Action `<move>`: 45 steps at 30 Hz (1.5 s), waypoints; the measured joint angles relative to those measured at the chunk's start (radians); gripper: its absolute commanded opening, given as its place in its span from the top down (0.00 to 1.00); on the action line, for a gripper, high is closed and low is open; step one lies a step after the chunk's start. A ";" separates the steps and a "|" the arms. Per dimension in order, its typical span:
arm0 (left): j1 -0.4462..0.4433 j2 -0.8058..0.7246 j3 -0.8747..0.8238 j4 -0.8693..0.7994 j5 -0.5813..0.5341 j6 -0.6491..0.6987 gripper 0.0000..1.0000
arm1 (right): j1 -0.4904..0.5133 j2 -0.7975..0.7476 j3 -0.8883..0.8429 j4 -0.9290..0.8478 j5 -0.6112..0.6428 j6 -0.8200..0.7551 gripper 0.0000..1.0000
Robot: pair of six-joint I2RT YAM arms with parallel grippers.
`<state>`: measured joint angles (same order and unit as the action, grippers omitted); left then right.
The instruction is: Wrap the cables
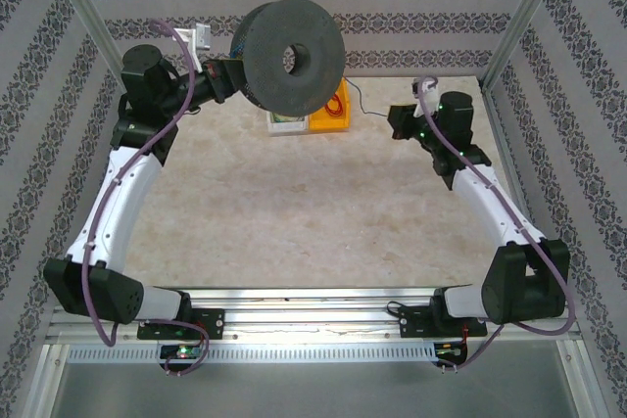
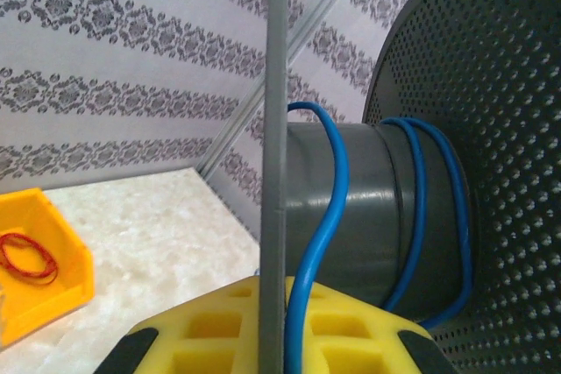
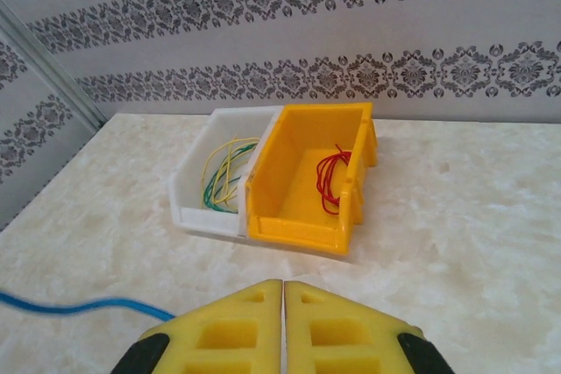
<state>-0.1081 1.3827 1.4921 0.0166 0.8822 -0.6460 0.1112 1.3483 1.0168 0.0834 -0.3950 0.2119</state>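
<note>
The blue cable [image 2: 340,183] is partly wound on the grey spool [image 2: 491,129]. 3 strands cross the hub, 2 close together by the perforated flange and 1 looser loop beside the thin flange edge. That edge stands upright between the yellow pads of the left pincer [image 2: 273,295], which pinches it and holds the spool raised over the far left of the worktop [image 3: 456,216], the spool's hole facing the top camera. In the right wrist view another stretch of the cable hangs in the air above the worktop and passes out of sight behind the pad on the left of that view. The 2 pads of the right pincer [image 3: 283,291] are pressed together. The cable is evidently caught between them. Beyond that pincer 2 bins stand touching, side by side, near the patterned wall [image 3: 351,6]. The white bin [image 3: 188,190] holds green and yellow wires [image 3: 223,177], and the yellow bin [image 3: 289,208] to its right holds loosely coiled red wires [image 3: 331,181]. From above, both bins sit partly under the raised spool, between the 2 pincers.
</note>
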 measured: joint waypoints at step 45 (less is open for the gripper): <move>-0.353 0.322 0.305 -0.664 -0.797 0.636 1.00 | 0.528 0.168 0.841 -0.599 0.399 -0.492 1.00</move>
<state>-0.4610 1.7050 1.7973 -0.6476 0.0856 -0.0097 0.6388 1.5162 1.8580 -0.5156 0.0040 -0.2798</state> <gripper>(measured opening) 0.100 0.071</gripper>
